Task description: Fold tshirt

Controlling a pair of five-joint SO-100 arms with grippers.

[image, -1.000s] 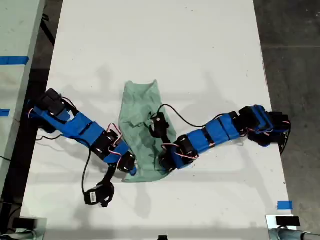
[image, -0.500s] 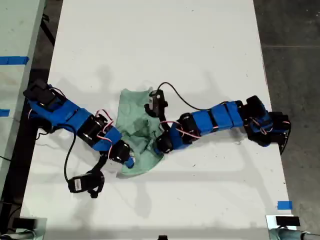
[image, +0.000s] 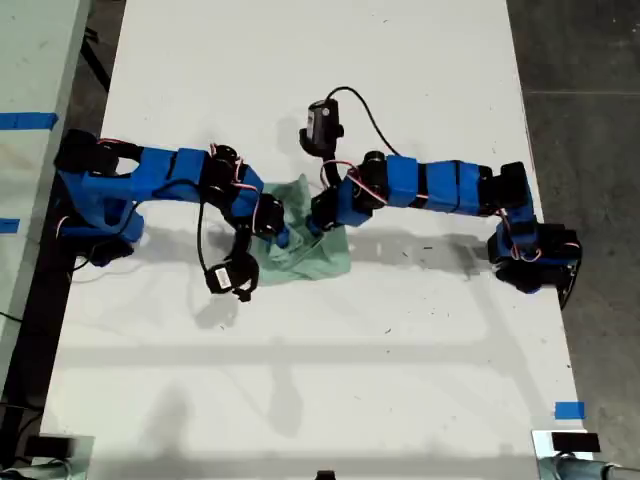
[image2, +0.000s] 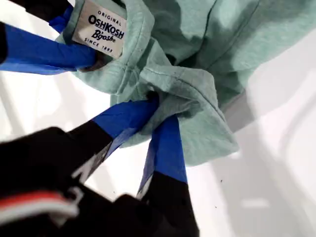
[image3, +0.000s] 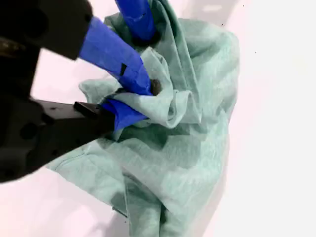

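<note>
On the white tabletop (image: 400, 380), between the two blue arms, the tshirt (image: 318, 250) sits bunched in a crumpled heap near the middle of the exterior view. Both arms reach in from the exterior view's left and right and meet at the cloth. My first tool (image2: 160, 106) has its blue jaws pressed together on a folded hem of the tshirt, close to the collar. My second tool (image3: 136, 98) pinches a gathered fold of the tshirt. A sewn neck label (image2: 101, 28) reads OshKosh B'gosh.
</note>
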